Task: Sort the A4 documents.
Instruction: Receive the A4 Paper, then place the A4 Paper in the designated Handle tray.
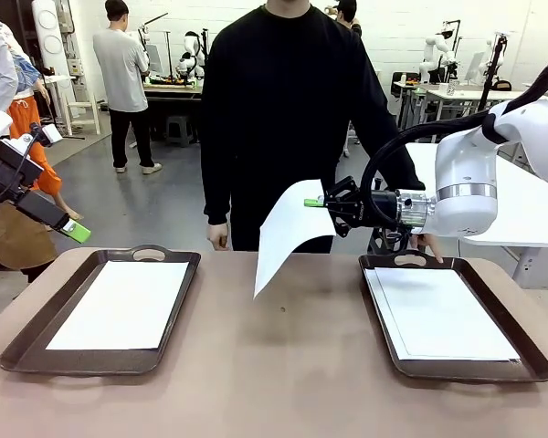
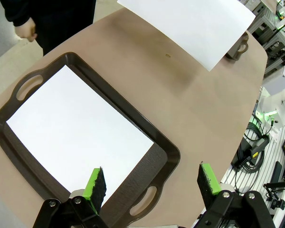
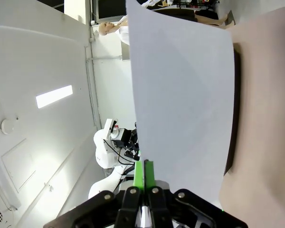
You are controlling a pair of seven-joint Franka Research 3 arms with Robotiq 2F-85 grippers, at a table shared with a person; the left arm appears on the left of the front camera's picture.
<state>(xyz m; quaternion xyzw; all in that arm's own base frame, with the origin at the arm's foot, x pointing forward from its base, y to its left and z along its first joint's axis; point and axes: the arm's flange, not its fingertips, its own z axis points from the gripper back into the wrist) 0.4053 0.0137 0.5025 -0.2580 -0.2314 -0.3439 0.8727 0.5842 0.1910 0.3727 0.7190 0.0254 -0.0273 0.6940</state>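
Above the table's middle, right gripper (image 1: 316, 203), reaching sideways, pinches a sheet (image 1: 290, 233).

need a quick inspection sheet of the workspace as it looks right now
surface: brown table, small dark speck near its middle.
job's things: one A4 sheet held in the air above the table; one sheet flat in the left tray; a stack of sheets in the right tray.
clutter: nothing seen.
grippers: right gripper jaws shut on the held sheet's edge; left gripper jaws open, empty, above the left tray.
cables: black hose along the right arm; coiled cables off the table edge.
surroundings: a person in black at the far side, a hand by the right tray.
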